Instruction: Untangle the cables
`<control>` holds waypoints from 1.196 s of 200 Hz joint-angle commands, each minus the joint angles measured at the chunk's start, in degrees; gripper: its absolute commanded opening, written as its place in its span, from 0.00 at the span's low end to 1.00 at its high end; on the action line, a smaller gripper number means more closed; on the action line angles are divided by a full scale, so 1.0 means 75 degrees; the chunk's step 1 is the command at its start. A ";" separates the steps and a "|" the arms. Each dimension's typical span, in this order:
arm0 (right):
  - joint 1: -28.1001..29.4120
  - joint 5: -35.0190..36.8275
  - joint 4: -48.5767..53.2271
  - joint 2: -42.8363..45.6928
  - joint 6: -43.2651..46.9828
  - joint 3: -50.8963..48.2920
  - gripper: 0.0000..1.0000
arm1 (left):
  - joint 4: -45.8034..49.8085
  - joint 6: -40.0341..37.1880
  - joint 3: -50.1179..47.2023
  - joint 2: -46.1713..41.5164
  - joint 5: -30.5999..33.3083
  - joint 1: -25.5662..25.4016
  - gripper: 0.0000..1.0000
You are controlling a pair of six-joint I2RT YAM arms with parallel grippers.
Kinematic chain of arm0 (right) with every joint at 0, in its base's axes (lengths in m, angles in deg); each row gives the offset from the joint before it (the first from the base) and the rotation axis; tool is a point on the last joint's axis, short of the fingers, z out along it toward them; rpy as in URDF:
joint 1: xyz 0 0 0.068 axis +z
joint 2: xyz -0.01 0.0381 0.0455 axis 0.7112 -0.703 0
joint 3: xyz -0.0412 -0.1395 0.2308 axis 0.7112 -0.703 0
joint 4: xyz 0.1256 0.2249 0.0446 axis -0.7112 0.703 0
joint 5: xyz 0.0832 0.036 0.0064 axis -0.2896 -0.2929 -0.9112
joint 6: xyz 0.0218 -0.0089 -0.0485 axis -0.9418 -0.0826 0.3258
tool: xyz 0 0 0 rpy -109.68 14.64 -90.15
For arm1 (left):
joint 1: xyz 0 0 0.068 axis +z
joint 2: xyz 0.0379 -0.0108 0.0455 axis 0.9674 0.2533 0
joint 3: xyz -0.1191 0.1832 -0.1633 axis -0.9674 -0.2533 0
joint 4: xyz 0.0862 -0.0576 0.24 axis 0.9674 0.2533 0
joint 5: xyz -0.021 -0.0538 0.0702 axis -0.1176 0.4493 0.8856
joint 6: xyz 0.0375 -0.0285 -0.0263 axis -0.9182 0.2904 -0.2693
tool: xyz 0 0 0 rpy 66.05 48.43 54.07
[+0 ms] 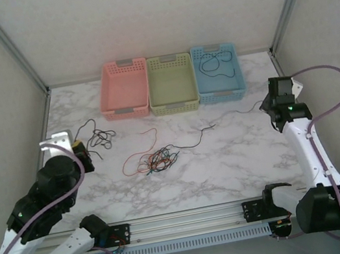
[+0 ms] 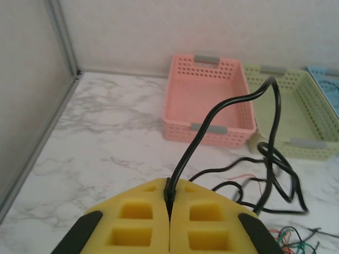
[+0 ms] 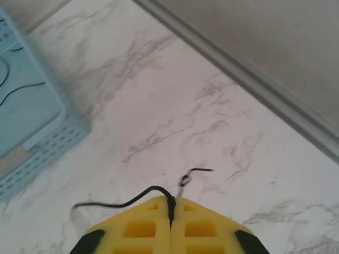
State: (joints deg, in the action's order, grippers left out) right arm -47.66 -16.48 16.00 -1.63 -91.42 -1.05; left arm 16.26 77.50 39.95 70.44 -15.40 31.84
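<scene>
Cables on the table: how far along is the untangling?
Looks done: one loose black cable lies in the blue basket. In hand: the left end effector is shut on a thick black cable, the right end effector on a thin black wire. Left: the colourful knot mid-table, not yet separated.

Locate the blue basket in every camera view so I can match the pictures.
Top external: the blue basket is at the right end of the basket row, at the far side of the table.
Left wrist: the blue basket is cut off by the right edge, beyond the green basket.
Right wrist: the blue basket runs along the left edge.
Shared landmark: the marbled table under it.
</scene>
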 commanded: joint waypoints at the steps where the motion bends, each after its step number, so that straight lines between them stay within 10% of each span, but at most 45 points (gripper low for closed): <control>1: -0.0040 0.0430 0.0225 0.0124 -0.0513 -0.0057 0.00 | 0.0378 0.0181 0.0193 -0.0151 0.0707 0.0067 0.00; 102: 0.0121 -0.2084 0.0721 0.0187 -0.0363 -0.0248 0.00 | -0.0395 -0.0065 -0.0257 -0.0172 -0.1310 0.0067 0.00; 175: 0.2549 -0.4114 0.0881 -0.0845 0.1278 0.0526 0.00 | -0.0576 -0.0134 -0.0463 -0.0026 -0.1813 0.0067 0.00; 239: 0.3158 -0.1259 0.1094 -0.0257 0.1257 0.0772 0.00 | -0.0575 -0.0159 -0.0609 -0.0055 -0.1923 0.0067 0.00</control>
State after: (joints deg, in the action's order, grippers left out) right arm -23.81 -39.24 20.66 -2.68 -82.59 3.15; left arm 12.93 77.17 36.25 70.28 -28.61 31.95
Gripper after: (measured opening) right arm 0.054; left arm 0.056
